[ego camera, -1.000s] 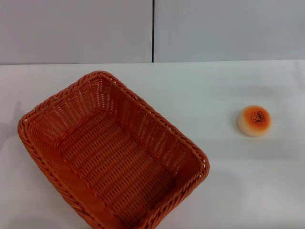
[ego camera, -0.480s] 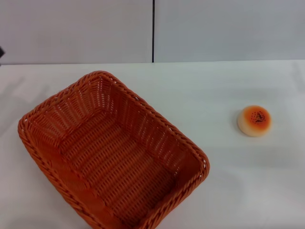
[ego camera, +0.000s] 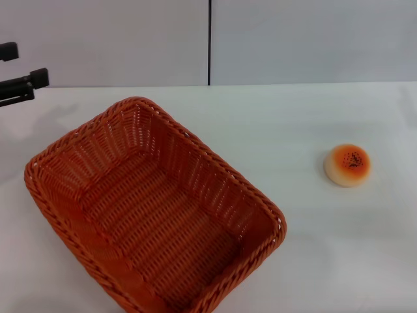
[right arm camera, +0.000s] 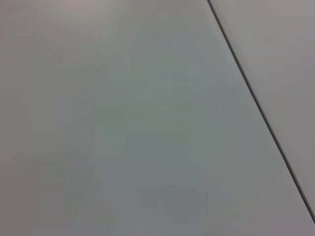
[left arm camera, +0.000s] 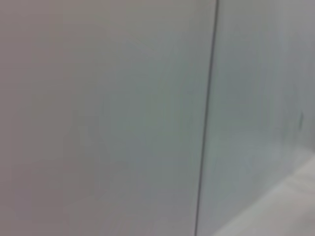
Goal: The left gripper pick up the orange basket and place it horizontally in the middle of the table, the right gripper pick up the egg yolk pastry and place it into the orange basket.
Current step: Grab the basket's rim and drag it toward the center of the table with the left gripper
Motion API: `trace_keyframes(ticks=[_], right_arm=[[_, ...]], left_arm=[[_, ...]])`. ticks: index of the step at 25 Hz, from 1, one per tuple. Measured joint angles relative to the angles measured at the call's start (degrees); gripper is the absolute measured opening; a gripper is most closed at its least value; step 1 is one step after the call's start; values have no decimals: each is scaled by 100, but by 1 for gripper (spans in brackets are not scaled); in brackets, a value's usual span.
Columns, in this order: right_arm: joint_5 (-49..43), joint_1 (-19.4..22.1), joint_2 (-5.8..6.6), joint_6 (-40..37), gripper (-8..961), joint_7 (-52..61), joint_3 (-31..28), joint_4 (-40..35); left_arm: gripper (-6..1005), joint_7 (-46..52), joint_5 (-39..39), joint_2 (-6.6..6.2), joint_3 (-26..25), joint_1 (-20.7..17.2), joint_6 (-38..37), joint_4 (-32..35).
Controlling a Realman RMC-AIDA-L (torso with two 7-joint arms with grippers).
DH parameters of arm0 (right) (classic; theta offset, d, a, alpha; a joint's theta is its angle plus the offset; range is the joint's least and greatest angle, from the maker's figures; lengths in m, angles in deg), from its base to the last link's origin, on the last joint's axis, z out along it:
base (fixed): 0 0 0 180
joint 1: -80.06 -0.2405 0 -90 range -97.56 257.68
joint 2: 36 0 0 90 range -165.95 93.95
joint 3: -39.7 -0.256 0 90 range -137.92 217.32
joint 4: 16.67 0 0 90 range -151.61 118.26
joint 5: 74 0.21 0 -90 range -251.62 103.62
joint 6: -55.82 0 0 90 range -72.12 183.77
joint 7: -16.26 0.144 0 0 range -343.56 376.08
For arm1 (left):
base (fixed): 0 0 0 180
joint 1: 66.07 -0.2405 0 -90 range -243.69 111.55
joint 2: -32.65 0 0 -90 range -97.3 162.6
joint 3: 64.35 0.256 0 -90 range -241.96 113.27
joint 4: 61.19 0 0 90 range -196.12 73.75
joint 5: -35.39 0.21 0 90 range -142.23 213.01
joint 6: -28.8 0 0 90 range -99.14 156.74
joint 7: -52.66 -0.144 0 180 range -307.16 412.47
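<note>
The orange basket [ego camera: 151, 220] lies empty on the left half of the white table [ego camera: 293, 117], turned diagonally, with its near corner cut off by the picture's lower edge. The egg yolk pastry [ego camera: 348, 164] sits alone on the table far to the right of the basket, dome side up. My left gripper [ego camera: 31, 63] reaches in at the far left edge, above the table's back and well apart from the basket's far corner, its two dark fingers spread open and empty. My right gripper is out of view. Both wrist views show grey wall, the left one also some white tabletop.
A grey wall [ego camera: 313, 39] with a dark vertical seam [ego camera: 209, 42] runs behind the table. That seam also shows in the left wrist view [left arm camera: 206, 118] and the right wrist view [right arm camera: 256, 98]. Bare tabletop lies between basket and pastry.
My left gripper has come into the head view at the upper left edge, moving rightwards. Basket and pastry have not moved.
</note>
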Motion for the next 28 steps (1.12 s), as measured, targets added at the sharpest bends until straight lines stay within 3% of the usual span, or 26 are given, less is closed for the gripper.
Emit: trace_keyframes(ticks=[2, 3, 5, 11, 17, 22, 23, 27, 28], right_arm=[[1, 30, 1, -123, 733, 60, -2, -1], [2, 38, 1, -133, 733, 61, -3, -1], [3, 46, 1, -136, 732, 61, -4, -2], [12, 56, 1, -121, 732, 36, -12, -8], [14, 93, 10, -128, 732, 57, -45, -54], [14, 101, 16, -153, 732, 58, -143, -62], [13, 102, 17, -168, 732, 60, -147, -64], [10, 129, 18, -202, 732, 62, -156, -64], [12, 134, 18, -179, 732, 57, -159, -64]], left_arm=[[797, 0, 0, 0, 0, 0, 0, 0], [797, 462, 641, 18, 29, 218, -152, 564], [797, 703, 1244, 62, 217, 353, -117, 969], [797, 1077, 1765, 53, 649, 517, -108, 1257], [797, 1686, 2672, 61, 879, 836, -680, 1903], [796, 1862, 2840, 74, 1210, 844, -590, 1931], [796, 2045, 3082, 83, 1603, 860, -471, 1971], [796, 2185, 3189, 93, 1816, 863, -390, 1994], [796, 2306, 3426, 96, 2064, 893, -217, 1987]])
